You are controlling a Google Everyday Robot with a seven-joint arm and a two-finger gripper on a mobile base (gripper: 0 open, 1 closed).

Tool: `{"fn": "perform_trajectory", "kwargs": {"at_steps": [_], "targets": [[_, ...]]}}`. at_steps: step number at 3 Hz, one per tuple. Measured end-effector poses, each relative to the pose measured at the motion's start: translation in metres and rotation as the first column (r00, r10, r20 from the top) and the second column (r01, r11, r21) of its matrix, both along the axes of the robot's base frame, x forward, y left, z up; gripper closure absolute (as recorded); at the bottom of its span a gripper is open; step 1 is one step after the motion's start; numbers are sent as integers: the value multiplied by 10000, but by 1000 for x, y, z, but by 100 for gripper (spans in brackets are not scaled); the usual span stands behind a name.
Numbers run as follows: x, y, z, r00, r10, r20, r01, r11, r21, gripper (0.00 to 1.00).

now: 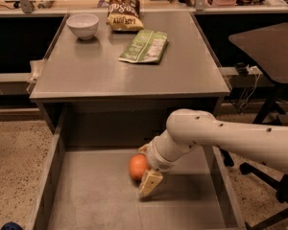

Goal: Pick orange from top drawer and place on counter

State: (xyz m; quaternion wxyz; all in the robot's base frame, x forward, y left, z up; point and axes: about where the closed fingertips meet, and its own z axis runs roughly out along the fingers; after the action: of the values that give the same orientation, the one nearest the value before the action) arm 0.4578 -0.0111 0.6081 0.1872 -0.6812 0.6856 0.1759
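view: camera view, the only one I have, looking down across the counter (110,75) from its front side.
top drawer (86,200): pulled out below the counter's front edge, with a flat grey bottom and low side walls.
orange (137,166): inside the drawer, below and forward of the counter's front edge, roughly under its middle. I can't tell whether it's resting on the bottom or just off it.
gripper (145,170): down in the drawer right at the orange, also below the counter's front edge. The white arm (221,138) reaches in from the counter's right side.
gripper state: cannot tell whether it's clenched on the orange or only against it.
on the counter: white bowl (82,25) at the far left corner, chip bag (124,17) at the far edge, green packet (145,47) right of the middle.
off the counter: dark side table (266,47), just to its right.
step in hand: my read is securing the orange in the drawer. The lift is not done.
doing it well: I'd centre on the fruit's widest part, since round smooth skin rolls out of an off-centre squeeze. I'd confirm the hold before raising.
lift path: I'd go straight up, but only forward of the counter's front edge, then over it.
risk: clipping the underside of the counter's edge.
place spot: the bare near half of the counter, short of the green packet.
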Motion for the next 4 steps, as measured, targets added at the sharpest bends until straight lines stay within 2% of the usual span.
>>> {"fn": "perform_trajectory", "kwargs": {"at_steps": [1,2,3,4], "targets": [[-3,12,-10,9983,527,-238,-521,9983,263,42],[-5,16,-5,9972,668,-340,-653,9969,428,73],[-12,29,12,9874,1370,-790,-1253,9825,1376,96],[-17,25,65,9866,1569,-449,-1453,9698,1957,100]]}}
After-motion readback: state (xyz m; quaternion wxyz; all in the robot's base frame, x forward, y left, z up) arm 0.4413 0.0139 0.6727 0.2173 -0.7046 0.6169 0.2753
